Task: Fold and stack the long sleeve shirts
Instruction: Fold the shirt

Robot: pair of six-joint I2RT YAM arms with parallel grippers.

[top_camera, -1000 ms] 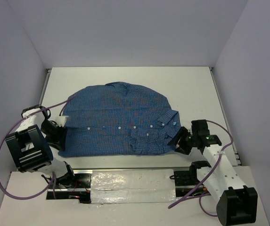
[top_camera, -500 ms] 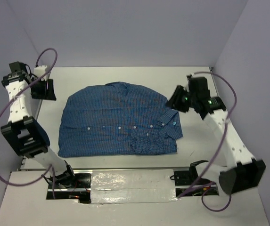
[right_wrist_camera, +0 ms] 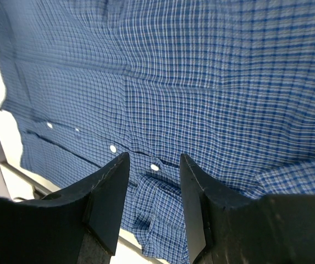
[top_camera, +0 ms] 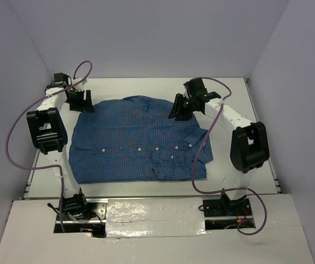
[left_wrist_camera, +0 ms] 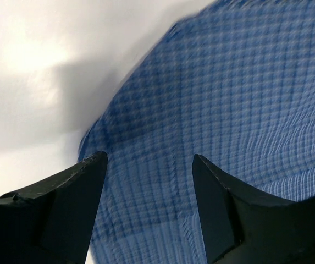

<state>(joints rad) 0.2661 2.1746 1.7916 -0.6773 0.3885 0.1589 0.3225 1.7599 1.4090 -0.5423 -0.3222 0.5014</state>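
One of the long sleeve shirts (top_camera: 135, 137), blue and finely checked, lies flat in the middle of the white table, its button row running left to right and a cuffed sleeve folded across its right side. My left gripper (top_camera: 84, 103) hovers open at the shirt's far left corner. The left wrist view shows blurred shirt cloth (left_wrist_camera: 228, 99) under the open gripper (left_wrist_camera: 149, 162), with nothing between the fingers. My right gripper (top_camera: 177, 109) hangs open over the shirt's far right part. In the right wrist view, white buttons (right_wrist_camera: 155, 166) show between the empty open fingers (right_wrist_camera: 110, 187).
The white table (top_camera: 228, 93) is walled in by pale panels at the back and both sides. Purple cables (top_camera: 14, 148) loop from each arm. A white board with a clear plastic strip (top_camera: 154, 214) covers the near edge by the arm bases.
Both arms swung from the shirt's near corners up to its far side. The left gripper opened wider on the way. The shirt lies as before.
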